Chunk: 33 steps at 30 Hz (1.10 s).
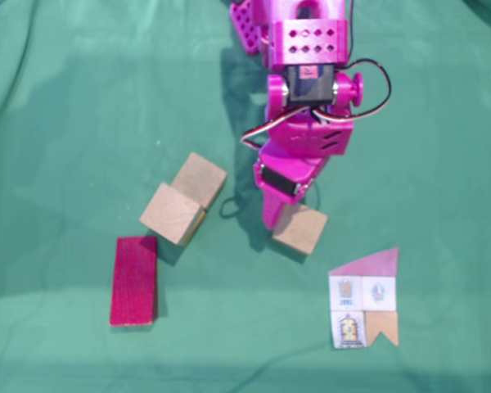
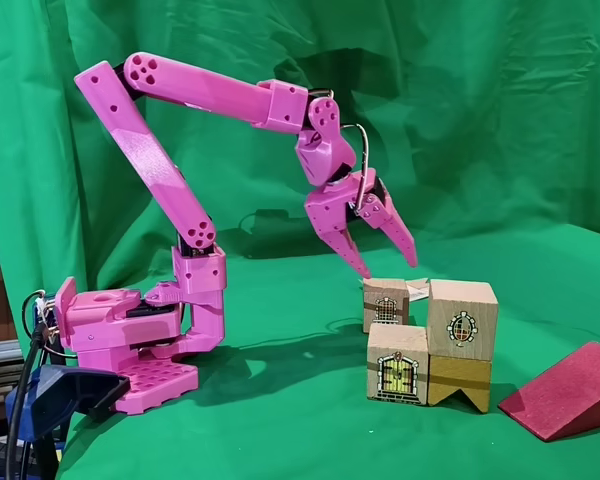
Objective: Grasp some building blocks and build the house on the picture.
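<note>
Setting: a hobby or maker-style recording set-up, not a kitchen or shop. Wrinkled green cloth (image 2: 280, 400) covers the table and also hangs as a backdrop behind it in a fixed view, like a green-screen stage. Bright pink plastic robot arm (image 2: 170, 180), apparently 3D-printed, with exposed wires, stands near the cloth's left edge. A dark clamp and cabling (image 2: 50, 400) sit at the front left corner beside its base.

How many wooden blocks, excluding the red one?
4: lone block below the hand; left block beside a stack: top block on notched block.
</note>
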Each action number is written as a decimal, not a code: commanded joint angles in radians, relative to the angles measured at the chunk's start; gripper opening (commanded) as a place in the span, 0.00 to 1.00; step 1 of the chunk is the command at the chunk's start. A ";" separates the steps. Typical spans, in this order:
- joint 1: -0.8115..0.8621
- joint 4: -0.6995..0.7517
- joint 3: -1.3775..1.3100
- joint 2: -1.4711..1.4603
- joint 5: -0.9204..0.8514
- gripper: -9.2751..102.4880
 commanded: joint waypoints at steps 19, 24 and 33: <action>-0.072 -0.009 -0.026 -0.040 -0.071 0.45; -0.094 -0.011 -0.026 -0.052 -0.067 0.45; -0.094 -0.015 -0.044 -0.143 0.006 0.45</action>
